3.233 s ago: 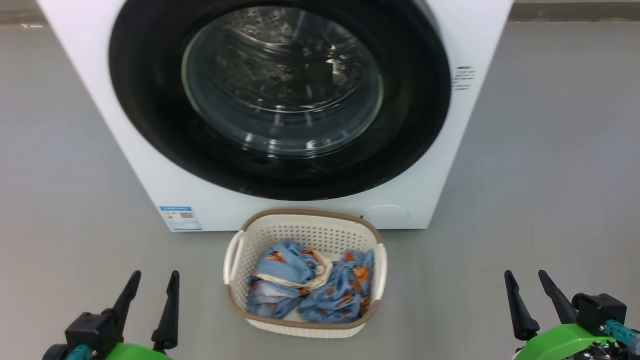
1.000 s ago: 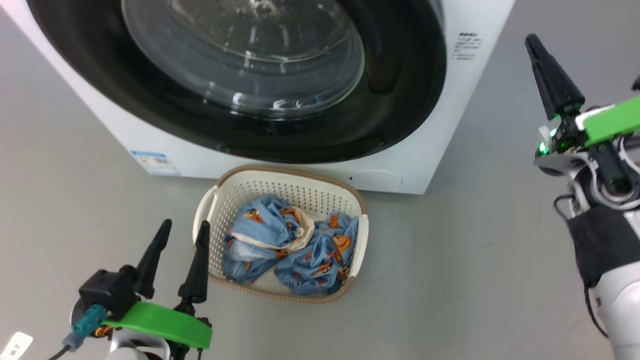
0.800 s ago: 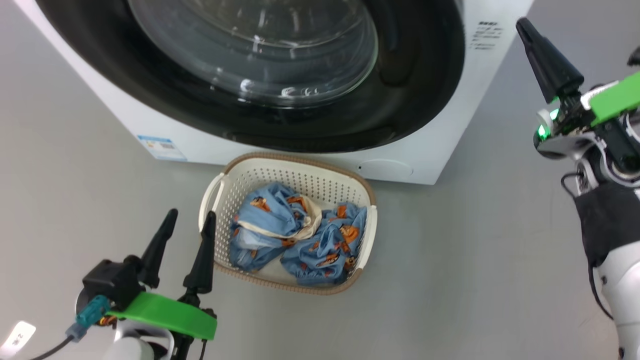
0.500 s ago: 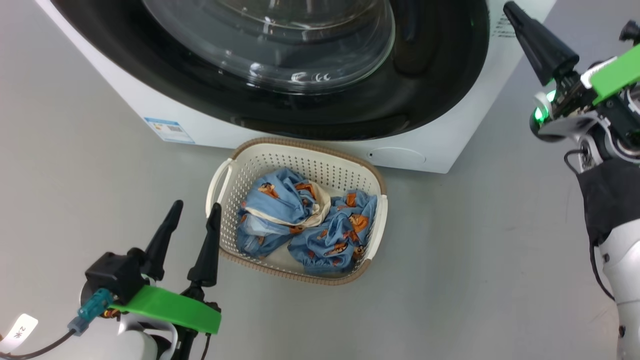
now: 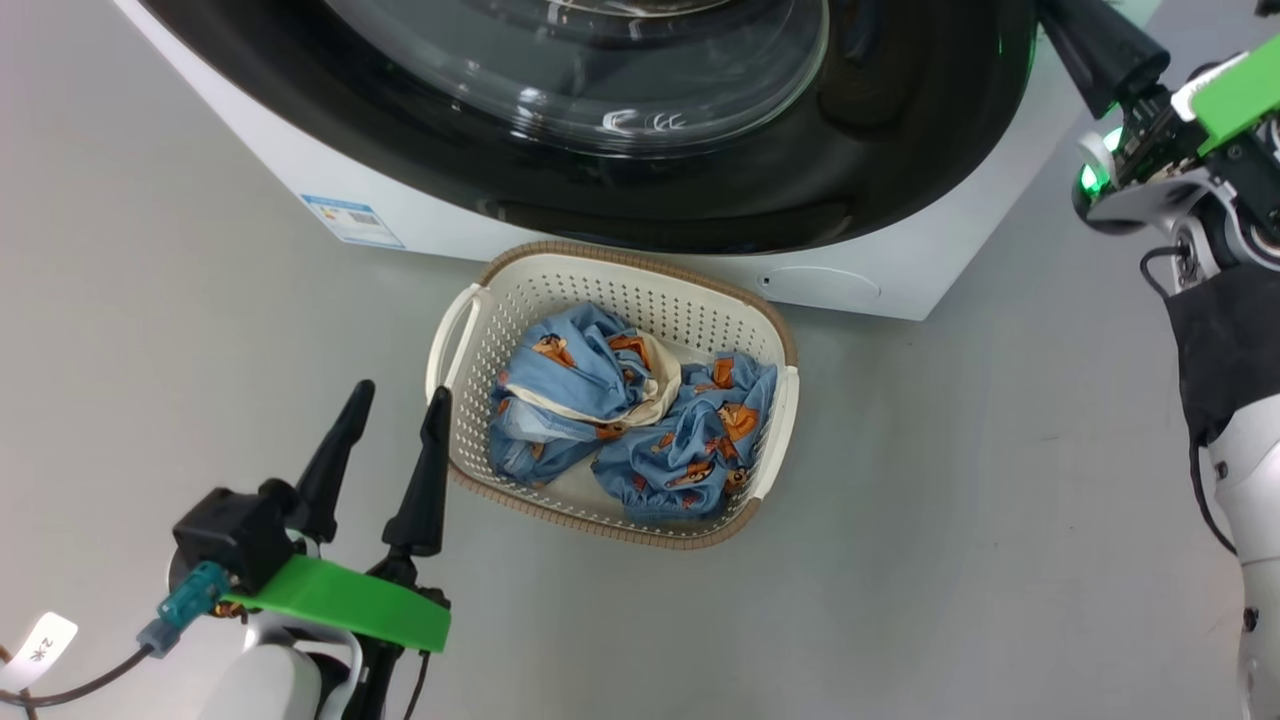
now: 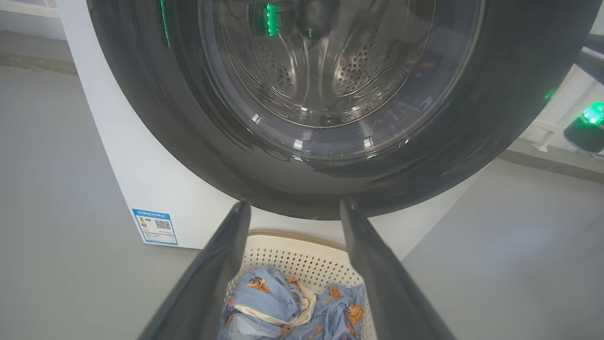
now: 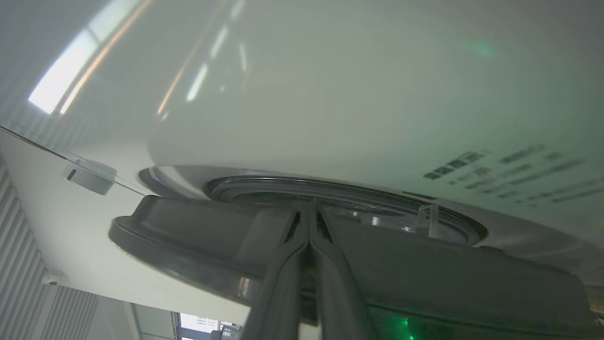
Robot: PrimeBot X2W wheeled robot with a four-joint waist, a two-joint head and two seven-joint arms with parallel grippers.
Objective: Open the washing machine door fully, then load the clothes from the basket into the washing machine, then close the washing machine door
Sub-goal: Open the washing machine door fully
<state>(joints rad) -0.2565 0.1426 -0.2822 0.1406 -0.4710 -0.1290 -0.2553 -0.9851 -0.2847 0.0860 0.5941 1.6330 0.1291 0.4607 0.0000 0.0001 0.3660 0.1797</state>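
Washing machine door [image 5: 680,195]: ajar on the washing machine [image 5: 890,260], just behind the basket [image 5: 620,265] of clothes [image 5: 640,420]; right end effector [image 7: 309,212], fingers pinched together, has risen to its right rim, ready to pull; left end effector [image 5: 400,390] wide, empty.

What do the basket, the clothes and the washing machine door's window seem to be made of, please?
The basket looks like matt cream moulded plastic: even perforated walls. The clothes look like soft fabric: crumpled folds, printed pattern. The washing machine door has a glossy clear window, probably glass, given sharp highlights; clear plastic is possible.
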